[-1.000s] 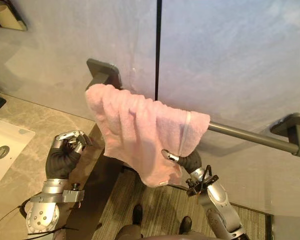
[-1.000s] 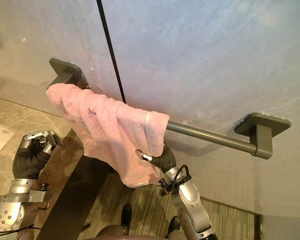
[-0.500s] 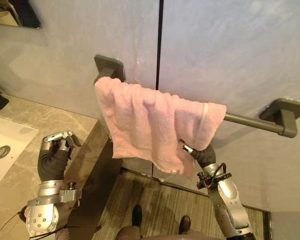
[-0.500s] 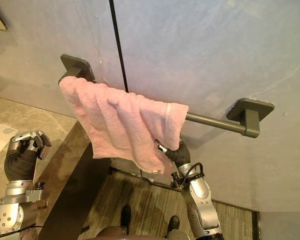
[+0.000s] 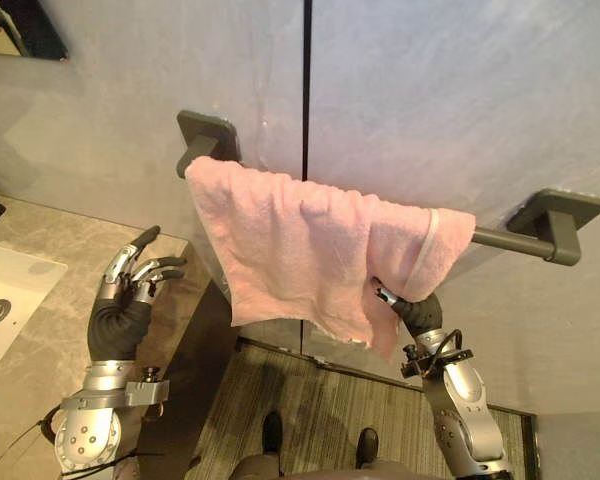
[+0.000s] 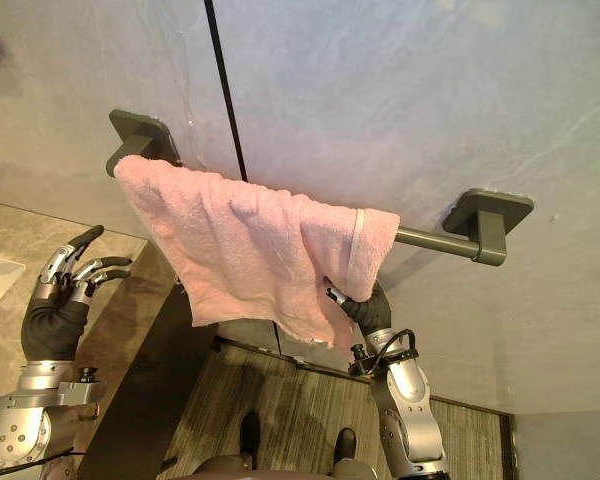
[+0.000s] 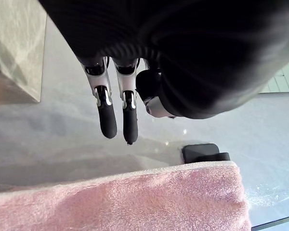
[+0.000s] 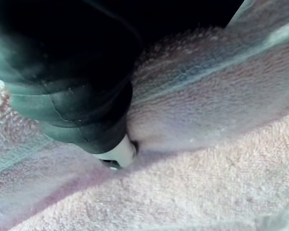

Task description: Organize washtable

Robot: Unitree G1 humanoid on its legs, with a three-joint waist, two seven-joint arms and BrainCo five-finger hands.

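A pink towel (image 5: 300, 250) hangs over a dark grey towel bar (image 5: 510, 240) on the wall, spread from the left bracket (image 5: 205, 135) to past the bar's middle. My right hand (image 5: 412, 310) is under the towel's lower right part, curled into the cloth and gripping it. The right wrist view has pink terry (image 8: 207, 159) pressed against the hand's dark cover (image 8: 77, 96). My left hand (image 5: 130, 290) is raised over the counter's edge at the left, fingers (image 7: 108, 115) straight and empty, apart from the towel (image 7: 135, 197).
A marble counter (image 5: 40, 330) with a white sink (image 5: 0, 300) lies at the lower left, its dark side panel dropping below the towel. Striped flooring (image 5: 310, 400) is underneath. A black vertical seam (image 5: 305, 90) runs down the wall behind the bar.
My left hand's fingers have gone from curled to straight. My right hand has moved right with the towel's edge, spreading the towel further along the bar.
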